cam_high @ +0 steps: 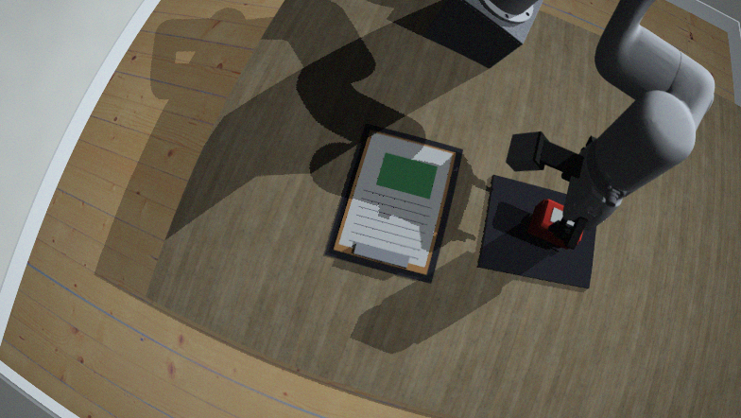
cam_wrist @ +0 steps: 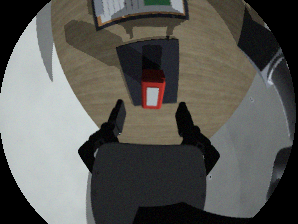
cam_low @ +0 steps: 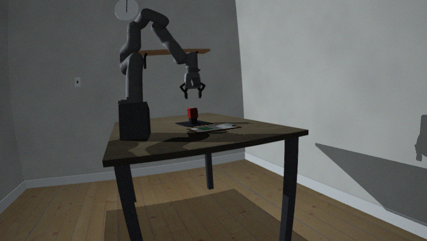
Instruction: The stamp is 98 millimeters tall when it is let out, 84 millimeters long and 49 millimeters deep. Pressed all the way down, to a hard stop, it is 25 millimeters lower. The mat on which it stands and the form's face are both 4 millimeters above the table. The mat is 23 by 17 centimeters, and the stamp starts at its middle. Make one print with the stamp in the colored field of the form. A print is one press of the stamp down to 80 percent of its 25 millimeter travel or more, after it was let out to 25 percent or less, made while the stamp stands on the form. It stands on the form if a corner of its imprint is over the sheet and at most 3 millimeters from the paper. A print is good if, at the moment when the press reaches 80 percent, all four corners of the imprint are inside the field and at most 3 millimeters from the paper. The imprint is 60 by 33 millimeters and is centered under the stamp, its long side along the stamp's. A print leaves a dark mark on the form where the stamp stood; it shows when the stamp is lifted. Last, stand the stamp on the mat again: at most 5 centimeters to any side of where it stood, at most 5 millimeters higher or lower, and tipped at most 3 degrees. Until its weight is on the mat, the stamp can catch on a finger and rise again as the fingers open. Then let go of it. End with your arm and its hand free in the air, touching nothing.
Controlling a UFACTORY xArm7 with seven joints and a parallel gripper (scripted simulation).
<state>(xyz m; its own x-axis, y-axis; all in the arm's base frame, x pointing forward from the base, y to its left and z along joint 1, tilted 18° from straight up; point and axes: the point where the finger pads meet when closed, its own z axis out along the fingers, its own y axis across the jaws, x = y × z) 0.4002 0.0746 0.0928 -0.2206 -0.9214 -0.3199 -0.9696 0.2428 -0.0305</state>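
wall clock (cam_low: 126, 9) | wall shelf (cam_low: 175, 51) | light switch (cam_low: 77, 81)

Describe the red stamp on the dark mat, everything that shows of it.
The stamp is a small red box with a pale rectangular panel on its top face and a darker lower part where it meets the mat. It stands upright on the dark mat, to one side of the form on its clipboard. Only the mat touches it. The gripper hangs open well above it, holding nothing; in the top view the arm hides part of the stamp. No mark shows in the green field.
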